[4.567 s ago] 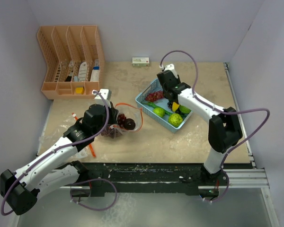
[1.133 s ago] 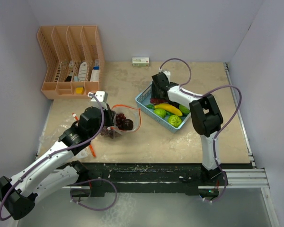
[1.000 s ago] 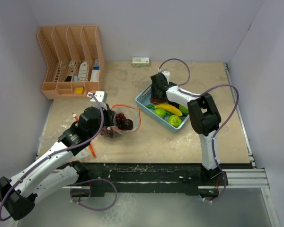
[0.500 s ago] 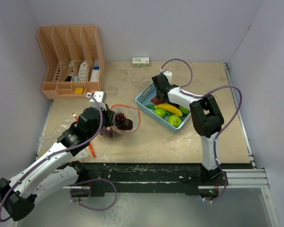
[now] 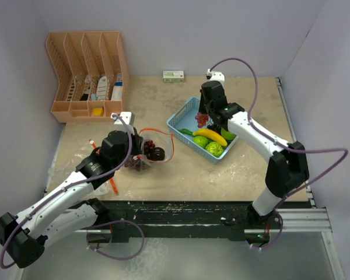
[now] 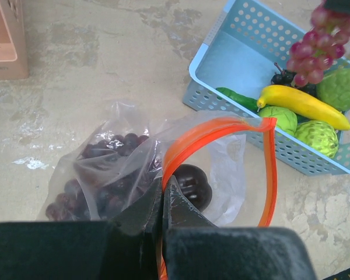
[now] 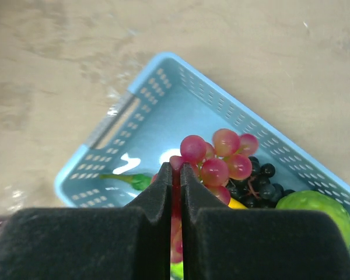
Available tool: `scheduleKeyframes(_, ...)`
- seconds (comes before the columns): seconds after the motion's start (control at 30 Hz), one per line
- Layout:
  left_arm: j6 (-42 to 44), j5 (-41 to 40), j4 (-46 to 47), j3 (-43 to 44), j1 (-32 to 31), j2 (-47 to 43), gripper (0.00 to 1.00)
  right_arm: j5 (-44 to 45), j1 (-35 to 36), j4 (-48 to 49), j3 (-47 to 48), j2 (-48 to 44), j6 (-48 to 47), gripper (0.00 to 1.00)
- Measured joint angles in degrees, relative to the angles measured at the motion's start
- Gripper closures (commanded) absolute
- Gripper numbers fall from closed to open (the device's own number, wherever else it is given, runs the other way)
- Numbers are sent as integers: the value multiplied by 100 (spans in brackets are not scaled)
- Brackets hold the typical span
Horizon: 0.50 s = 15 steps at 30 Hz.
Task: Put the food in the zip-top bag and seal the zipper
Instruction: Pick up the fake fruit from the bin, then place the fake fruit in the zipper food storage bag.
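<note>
The right jaws are clamped tight on the top of a red-purple grape bunch. It hangs over the light-blue basket, apparently clear of the banana, the bumpy lime-green fruits, the long green vegetable and a cluster of darker grapes lying inside. The left jaws pinch the near rim of the zip-top bag on the desk, holding its orange zipper up in an open loop that faces the basket. A dark round fruit and more grapes already lie in the bag.

The carry across looks like the weak point. The bunch dangles from a small hold, so a quick swing could shake it loose onto the desk between basket and bag. The mouth is propped at one spot only and the film is limp, so a bunch lowered off-centre would likely snag the zipper, fold the loop shut or shove the bag sideways. A hard push could also tug the rim out of the left jaws. Food left resting against the zipper would probably hinder sealing
</note>
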Motion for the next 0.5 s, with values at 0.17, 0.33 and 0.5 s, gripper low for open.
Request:
scheduleKeyframes(0.17, -31, 17, 144, 15, 0, 358, 100, -538, 55, 175, -151, -802, -232, 100)
scheduleKeyframes(0.33, -31, 92, 144, 267, 0, 664, 100, -1412, 238, 313, -608, -1670, -424, 100)
scheduleKeyframes(0.5, -31, 140, 260, 490, 0, 883, 100, -2511, 527, 590, -1075, -2430, -457, 100)
